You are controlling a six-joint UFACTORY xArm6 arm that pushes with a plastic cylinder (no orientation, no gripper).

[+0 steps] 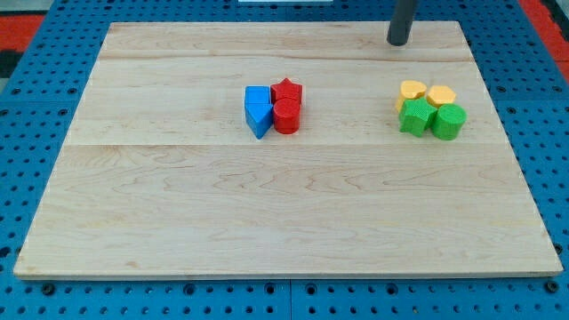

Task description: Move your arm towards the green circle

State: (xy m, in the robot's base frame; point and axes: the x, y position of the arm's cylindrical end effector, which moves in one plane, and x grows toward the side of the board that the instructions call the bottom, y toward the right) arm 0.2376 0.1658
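A pale wooden board (178,231) carries two tight clusters; mid-board a blue block (257,111) touches a red star (286,90) and red cylinder (286,116); toward the view's right, two yellow blocks (425,92) sit above a green star (415,116) and green circle (448,122).

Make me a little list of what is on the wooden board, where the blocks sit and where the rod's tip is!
board: light wooden board on a blue pegboard
middle group: blue blocks, red star block, red cylinder block, bunched together
right group: two yellow blocks at the back, green star-like block and green circle block in front
my tip: near the view's top, above and left of the right group, touching no block
target: green circle, down and to the view's right of my tip
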